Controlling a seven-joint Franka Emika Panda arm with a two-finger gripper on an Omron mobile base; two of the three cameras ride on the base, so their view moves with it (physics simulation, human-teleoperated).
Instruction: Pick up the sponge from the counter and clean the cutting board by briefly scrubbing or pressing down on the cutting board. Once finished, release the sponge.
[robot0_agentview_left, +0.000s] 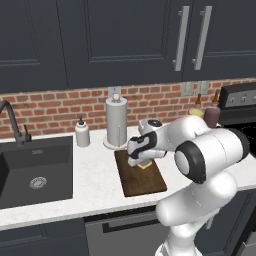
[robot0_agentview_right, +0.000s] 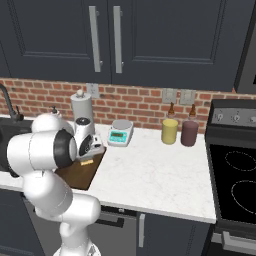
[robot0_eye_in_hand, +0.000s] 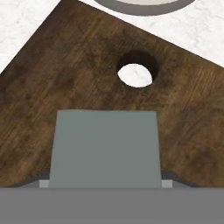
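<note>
Sponge (robot0_eye_in_hand: 105, 146) sits grey side up on the cutting board (robot0_eye_in_hand: 65, 78), near its round hole (robot0_eye_in_hand: 135, 75); we see our gripper (robot0_agentview_left: 141, 161) closed on it, low over the board.

I see a dark brown, streaky-grained wooden cutting board (robot0_eye_in_hand: 65, 87) on the white, faintly grey-speckled stone counter (robot0_agentview_left: 95, 185). The small sponge block (robot0_eye_in_hand: 105, 146) shows a grey-green top, with a yellow body (robot0_agentview_right: 86, 162) from the right base view. Behind runs a red brick wall (robot0_agentview_right: 140, 105) with pale mortar under dark navy cabinets (robot0_agentview_right: 150, 40).
</note>
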